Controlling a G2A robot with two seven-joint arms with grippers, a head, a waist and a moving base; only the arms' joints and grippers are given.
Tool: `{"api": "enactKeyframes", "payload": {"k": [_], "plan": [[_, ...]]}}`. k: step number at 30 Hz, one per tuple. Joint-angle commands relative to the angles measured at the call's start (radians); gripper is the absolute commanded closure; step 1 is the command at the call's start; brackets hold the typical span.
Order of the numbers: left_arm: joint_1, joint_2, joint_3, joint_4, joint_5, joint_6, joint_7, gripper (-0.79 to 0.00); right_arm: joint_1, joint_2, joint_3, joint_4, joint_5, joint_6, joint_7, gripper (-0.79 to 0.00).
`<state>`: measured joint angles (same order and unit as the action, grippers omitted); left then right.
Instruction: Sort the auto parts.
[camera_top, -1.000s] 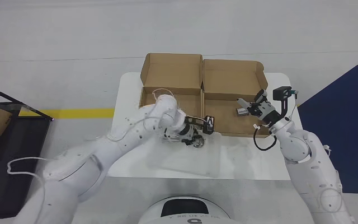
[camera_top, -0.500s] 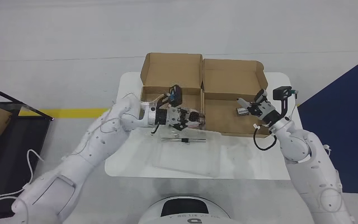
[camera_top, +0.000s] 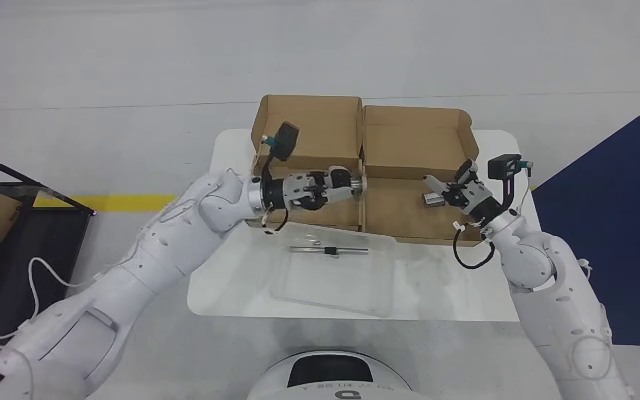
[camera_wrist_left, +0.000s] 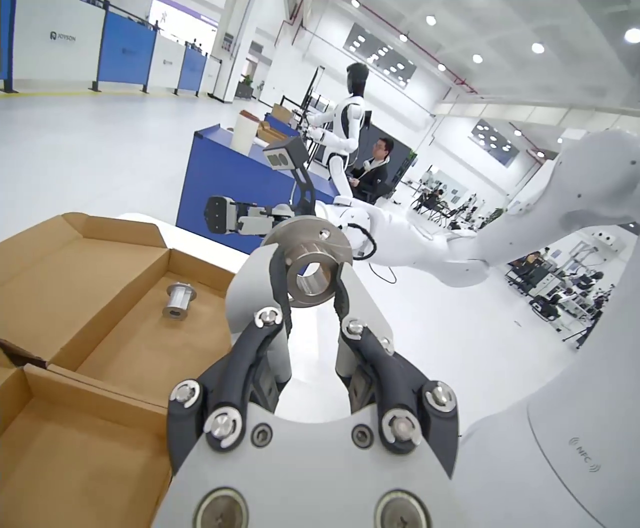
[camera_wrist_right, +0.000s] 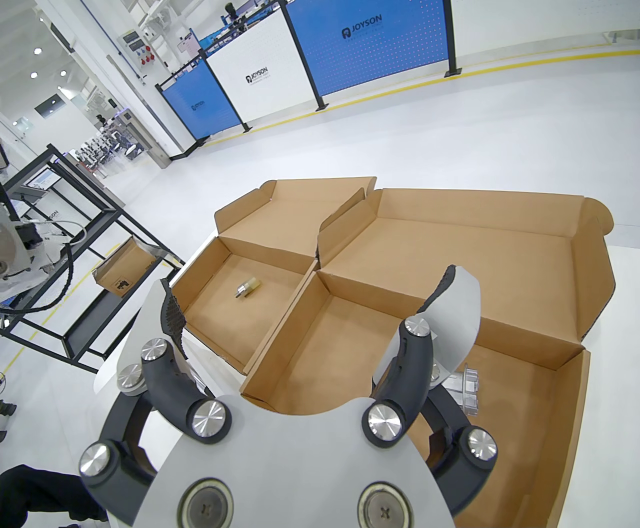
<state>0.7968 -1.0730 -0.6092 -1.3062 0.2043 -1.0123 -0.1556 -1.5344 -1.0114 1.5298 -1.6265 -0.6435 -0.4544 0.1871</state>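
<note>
Left gripper (camera_wrist_left: 309, 280) clamped on flanged bushing (camera_wrist_left: 315, 240) over left box (camera_top: 310, 215) beside shared wall; right box (camera_top: 400, 215) with similar part (camera_wrist_left: 177, 300) lies rightward; right gripper (camera_wrist_right: 310, 295) apart.

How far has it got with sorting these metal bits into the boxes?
Partly done, it seems. One small part lies in the left box, a flanged piece in the right box. In hand: the left gripper is shut on a metal ring above the boxes; the right gripper hangs open. Left: a thin rod on the table.
</note>
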Motion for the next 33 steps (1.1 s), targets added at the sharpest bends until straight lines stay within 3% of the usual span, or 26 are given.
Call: {"api": "enactKeyframes", "payload": {"k": [1,14,20,24,28,33], "plan": [[-0.010,0.002,0.014,-0.001,-0.030,0.000,-0.012,0.000,0.000,0.000,0.000,0.000,0.000,0.000,0.000,-0.785],[-0.003,0.001,0.015,-0.008,-0.036,0.006,-0.011,0.000,0.000,0.000,0.000,0.000,0.000,0.000,0.000,-0.785],[0.015,-0.002,0.042,-0.012,-0.396,0.000,-0.114,0.000,0.000,0.000,0.000,0.000,0.000,0.000,0.000,-0.785],[0.010,-0.012,0.111,0.011,-0.829,0.034,-0.342,0.000,0.000,0.000,0.000,0.000,0.000,0.000,0.000,-0.785],[-0.014,-0.027,0.129,0.062,-1.351,0.264,-0.742,0.000,0.000,0.000,0.000,0.000,0.000,0.000,0.000,-0.785],[-0.016,-0.070,0.094,0.179,-1.684,0.455,-1.092,0.000,0.000,0.000,0.000,0.000,0.000,0.000,0.000,-0.785]]}}
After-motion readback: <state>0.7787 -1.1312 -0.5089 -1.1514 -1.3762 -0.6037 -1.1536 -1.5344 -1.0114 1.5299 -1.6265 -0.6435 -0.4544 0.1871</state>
